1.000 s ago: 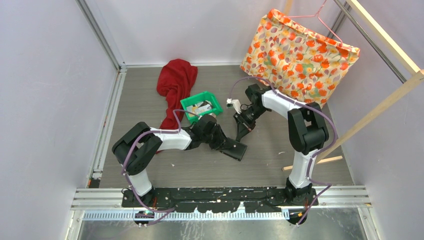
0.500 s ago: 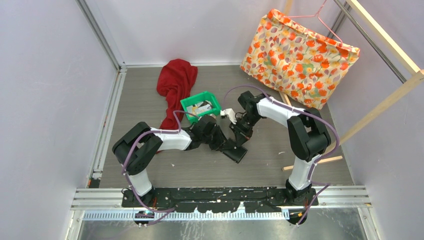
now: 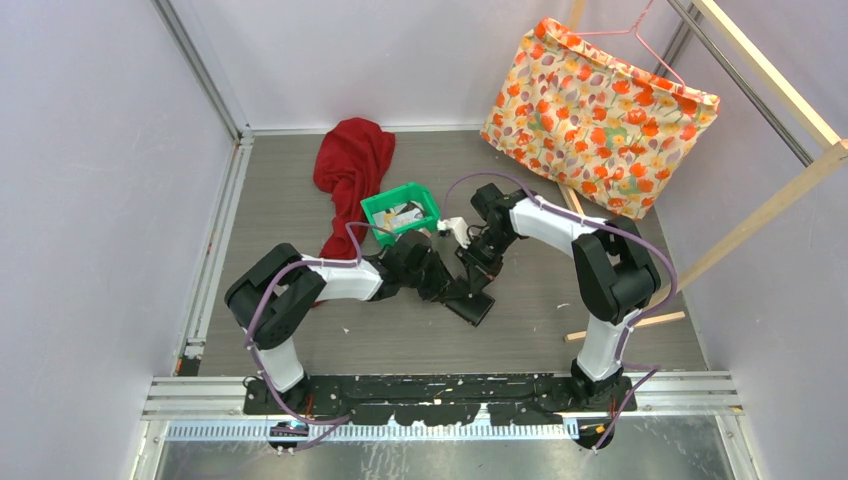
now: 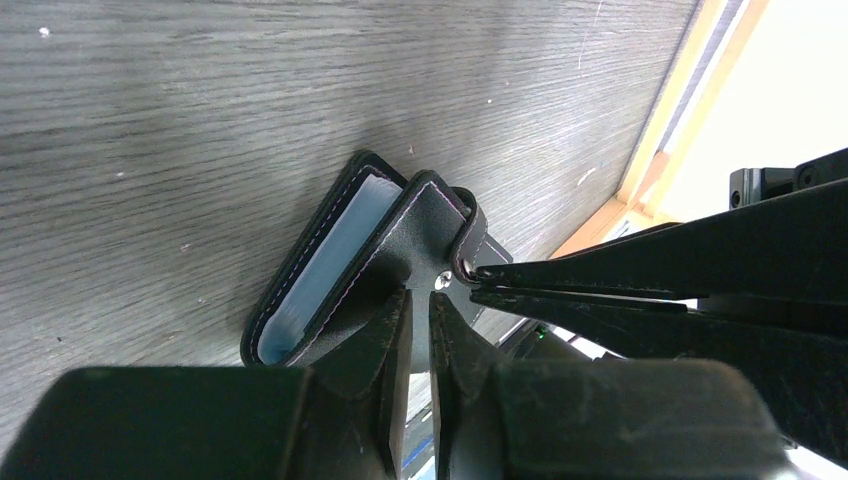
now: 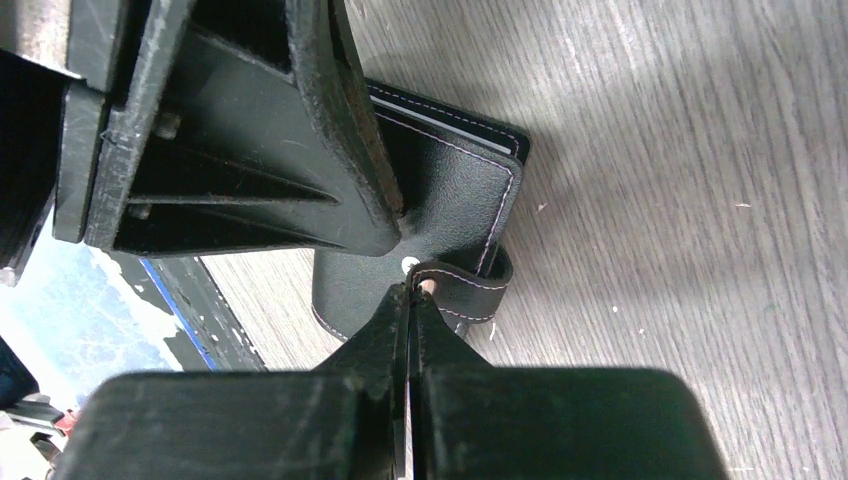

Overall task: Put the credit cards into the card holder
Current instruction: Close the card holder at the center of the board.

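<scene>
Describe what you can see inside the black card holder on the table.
Through the part-open edge of the card holder, only pale glossy inner pockets show. Its black cover hides the rest, so whether any card sits inside cannot be told.

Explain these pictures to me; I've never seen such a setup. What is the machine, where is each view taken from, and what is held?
The machine is two black-and-white arms, a left arm and a right arm, bolted at the near edge of a grey wood-grain table. The wide picture looks down from above and behind them; each close-up comes from a camera on one wrist. On the table are a crumpled red cloth, a small green plastic bin, an orange floral fabric bag and a small black folding card holder. The left gripper rests on the card holder's cover; the right gripper is pinched shut on its snap tab. What sits in the bin is too small to identify.
</scene>
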